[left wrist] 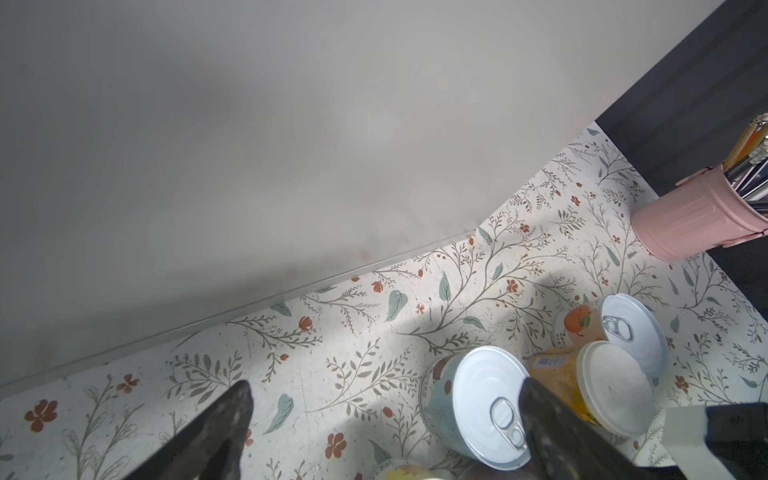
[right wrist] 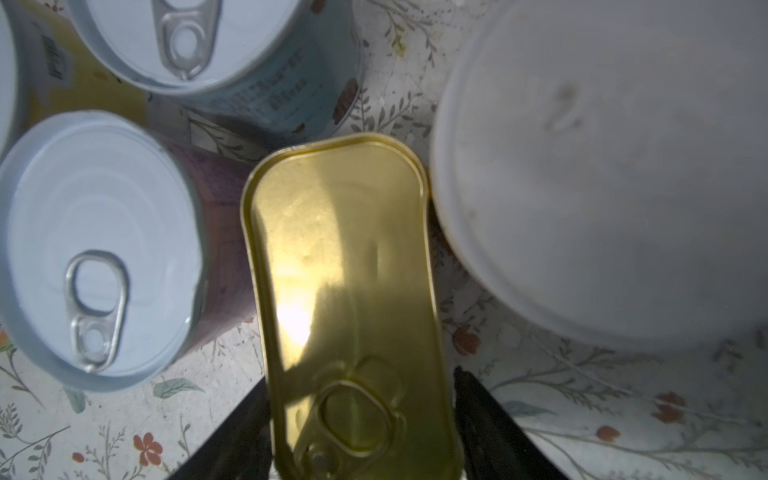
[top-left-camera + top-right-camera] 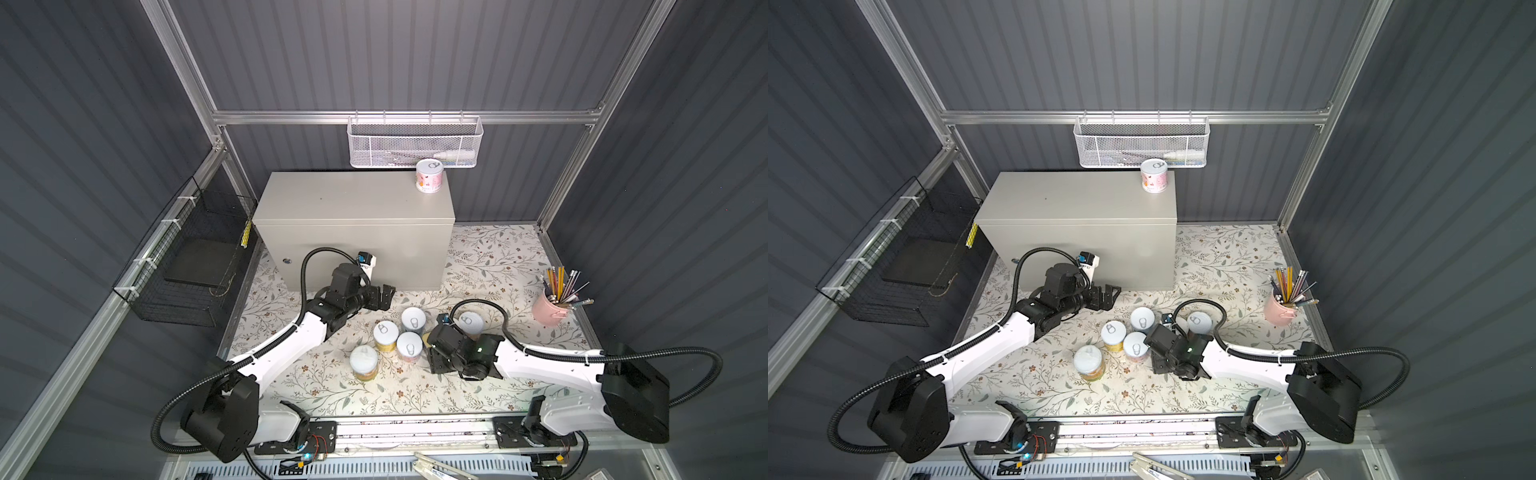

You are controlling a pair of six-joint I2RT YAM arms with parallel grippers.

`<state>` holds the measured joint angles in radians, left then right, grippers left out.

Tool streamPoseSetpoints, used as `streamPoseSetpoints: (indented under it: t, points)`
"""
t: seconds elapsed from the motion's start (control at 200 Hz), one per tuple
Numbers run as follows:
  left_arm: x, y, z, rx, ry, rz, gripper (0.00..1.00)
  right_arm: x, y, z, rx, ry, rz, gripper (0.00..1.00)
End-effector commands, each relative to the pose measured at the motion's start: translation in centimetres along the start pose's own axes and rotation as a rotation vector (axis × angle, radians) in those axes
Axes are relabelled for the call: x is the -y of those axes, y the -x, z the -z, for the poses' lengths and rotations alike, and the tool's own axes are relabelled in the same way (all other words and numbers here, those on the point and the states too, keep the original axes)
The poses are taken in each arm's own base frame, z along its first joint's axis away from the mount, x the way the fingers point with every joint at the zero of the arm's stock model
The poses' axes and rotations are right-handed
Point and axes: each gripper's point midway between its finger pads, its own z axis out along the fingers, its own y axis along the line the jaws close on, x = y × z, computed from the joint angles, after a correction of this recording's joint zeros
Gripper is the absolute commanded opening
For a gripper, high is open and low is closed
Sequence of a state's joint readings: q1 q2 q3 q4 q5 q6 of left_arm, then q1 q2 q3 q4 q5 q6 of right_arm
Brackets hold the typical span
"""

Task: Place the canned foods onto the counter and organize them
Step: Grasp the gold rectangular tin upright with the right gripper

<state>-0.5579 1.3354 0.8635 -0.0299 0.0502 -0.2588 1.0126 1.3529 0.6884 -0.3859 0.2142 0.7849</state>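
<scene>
Your right pincer (image 2: 361,378) straddles the tin (image 2: 340,257) flat on the mat (image 2: 561,399), wedged between cans (image 2: 95,249), can't tell if it's clamped yet, so a shallow bite could drop it or tip a neighbour en route to the bench (image 3: 353,199).

Both arms reaching inward, left gripper (image 3: 385,297) spread wide, right gripper (image 2: 363,376) tipped downward (jaws narrower, fingertips apart)

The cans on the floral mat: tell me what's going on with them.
The right gripper straddles the gold-topped rectangular tin lying on the floral mat, jaws close at its sides; a grip can't be confirmed. The left gripper hovers open near the beige metal box. One pink-labelled round can stands on the box; six round cans stand on the mat.
</scene>
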Motion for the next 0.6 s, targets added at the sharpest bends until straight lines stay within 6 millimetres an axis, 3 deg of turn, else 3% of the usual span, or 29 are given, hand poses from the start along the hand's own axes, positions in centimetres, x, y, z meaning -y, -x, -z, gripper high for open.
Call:
streamPoseSetpoints:
  t: [0.0,0.435,0.595]
  points:
    - [0.39,-0.50,0.17,-0.007,-0.021,0.017,1.00,0.85,0.13,0.00,0.022,-0.038,0.005,0.66]
    - [0.95,-0.37,-0.21,-0.009,-0.052,0.030,1.00,0.79,0.51,-0.60,0.014,-0.075,0.030,0.68]
    - [0.89,-0.59,-0.35,-0.015,-0.051,0.032,1.00,0.63,0.70,-0.77,0.020,-0.073,0.040,0.65]
